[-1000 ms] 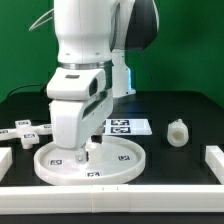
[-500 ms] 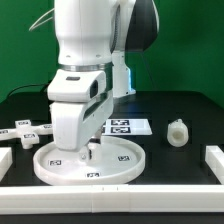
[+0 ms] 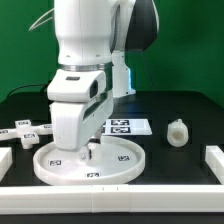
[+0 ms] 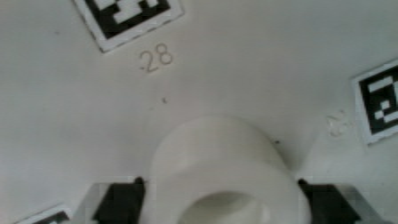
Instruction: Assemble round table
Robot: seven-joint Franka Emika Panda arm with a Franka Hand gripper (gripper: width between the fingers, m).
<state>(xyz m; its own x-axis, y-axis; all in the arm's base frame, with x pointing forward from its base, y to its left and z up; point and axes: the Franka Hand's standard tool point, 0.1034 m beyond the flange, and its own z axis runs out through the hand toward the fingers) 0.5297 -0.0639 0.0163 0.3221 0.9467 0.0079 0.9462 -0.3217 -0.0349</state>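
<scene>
The large rimmed round disc [image 3: 118, 158] lies flat on the black table at the front. My gripper [image 3: 88, 148] stands straight above its middle. In the wrist view the gripper [image 4: 217, 205] is shut on the short white cylindrical leg [image 4: 217, 165], with a dark finger [image 4: 121, 200] against each side. The leg stands upright, its lower end at the disc's surface [image 4: 214, 85], between two tags and a printed "28". A white tagged part [image 3: 22, 130], apparently the cross-shaped foot piece, lies at the exterior view's left.
A small white knobbly part [image 3: 177, 132] sits at the exterior view's right. The marker board [image 3: 128, 126] lies behind the disc. Plain white blocks lie at the front left [image 3: 5, 160] and front right [image 3: 213, 158]. A white rail [image 3: 110, 190] runs along the table's front edge.
</scene>
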